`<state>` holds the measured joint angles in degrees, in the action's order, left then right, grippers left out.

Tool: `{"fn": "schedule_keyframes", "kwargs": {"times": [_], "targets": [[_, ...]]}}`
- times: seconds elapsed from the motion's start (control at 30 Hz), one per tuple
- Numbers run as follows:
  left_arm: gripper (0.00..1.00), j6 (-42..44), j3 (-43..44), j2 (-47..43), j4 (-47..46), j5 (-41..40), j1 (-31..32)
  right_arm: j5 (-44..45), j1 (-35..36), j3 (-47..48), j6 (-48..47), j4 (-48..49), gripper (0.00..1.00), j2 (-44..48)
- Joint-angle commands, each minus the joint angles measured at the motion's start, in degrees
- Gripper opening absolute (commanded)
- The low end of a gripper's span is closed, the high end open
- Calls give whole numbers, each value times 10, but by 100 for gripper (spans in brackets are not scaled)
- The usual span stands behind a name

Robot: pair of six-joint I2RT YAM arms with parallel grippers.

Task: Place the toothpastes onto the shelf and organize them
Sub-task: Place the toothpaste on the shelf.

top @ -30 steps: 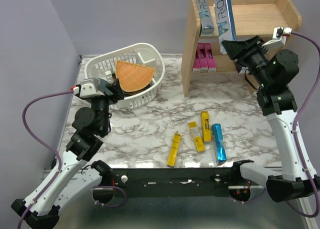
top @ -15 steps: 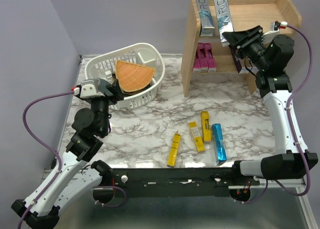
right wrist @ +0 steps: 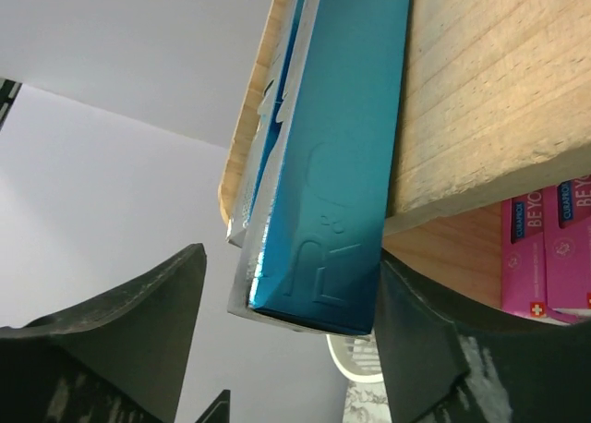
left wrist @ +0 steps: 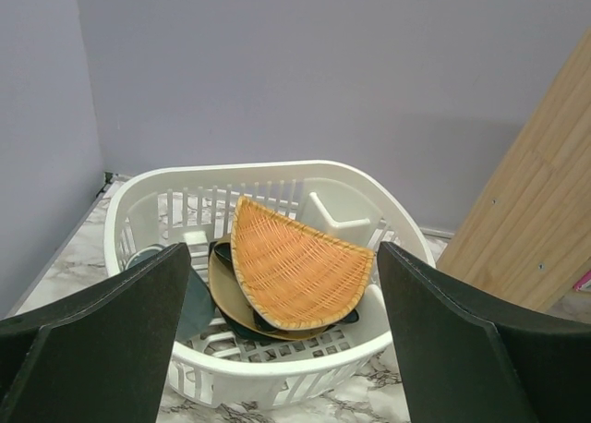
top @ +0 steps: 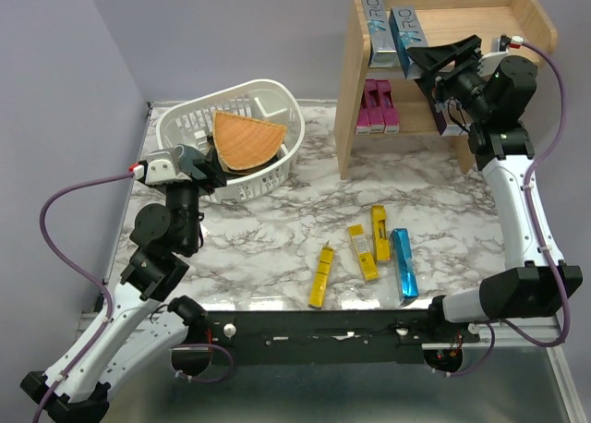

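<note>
The wooden shelf [top: 480, 21] stands at the back right. On its top tier two blue-silver toothpastes [top: 377, 30] [top: 402, 30] lie side by side. My right gripper [top: 420, 65] is open at that tier's front edge. In the right wrist view the nearer carton [right wrist: 337, 164] rests on the shelf board [right wrist: 489, 100], its end overhanging between my spread fingers [right wrist: 291, 257]. Pink toothpastes [top: 379, 107] stand in the lower tier. Three yellow cartons [top: 319, 277] [top: 363, 252] [top: 379, 232] and a blue one [top: 404, 262] lie on the table. My left gripper [left wrist: 282, 284] is open and holds nothing.
A white slotted basket [top: 189, 127] at the back left holds an orange woven wedge [top: 245, 138] and dark dishes. My left gripper faces it from close by. The shelf's side panel [left wrist: 545, 229] shows at the right of the left wrist view.
My right gripper has opened and let go of the blue-silver carton, which went from tilted upright to lying on the top tier beside the other one. The left arm has stayed still.
</note>
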<state>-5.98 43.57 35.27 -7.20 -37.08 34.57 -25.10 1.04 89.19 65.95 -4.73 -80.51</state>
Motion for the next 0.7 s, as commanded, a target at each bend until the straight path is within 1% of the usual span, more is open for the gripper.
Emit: {"fn": "schedule_keyframes", "kwargs": {"times": [0.0, 0.03, 0.07, 0.23, 0.3, 0.33, 0.43, 0.53, 0.6, 0.67], "targets": [[92, 4, -3, -2, -13, -13, -4, -29, -2, 4, -7, 28, 79, 9], [92, 3, -2, -2, -13, -13, -4, -28, -2, 1, -13, 25, 82, 11], [92, 4, -3, -3, -13, -14, -4, -26, -2, -2, -22, 20, 82, 22], [92, 4, -3, -3, -13, -13, -5, 6, -2, -23, -101, -26, 95, 62], [92, 4, -4, -2, -13, -12, -5, 28, -3, -35, -136, -35, 97, 84], [92, 3, -4, -2, -12, -12, -5, 36, -2, -42, -150, -46, 100, 90], [92, 2, -4, 1, -12, -10, -6, 61, -2, -41, -194, -69, 100, 101], [92, 1, -4, 3, -12, -10, -6, 66, -2, -32, -217, -87, 100, 102], [92, 1, -3, 5, -11, -11, -6, 72, -2, -39, -221, -79, 98, 104], [92, 1, -4, 7, -11, -11, -7, 68, -4, -32, -221, -76, 91, 89]]}}
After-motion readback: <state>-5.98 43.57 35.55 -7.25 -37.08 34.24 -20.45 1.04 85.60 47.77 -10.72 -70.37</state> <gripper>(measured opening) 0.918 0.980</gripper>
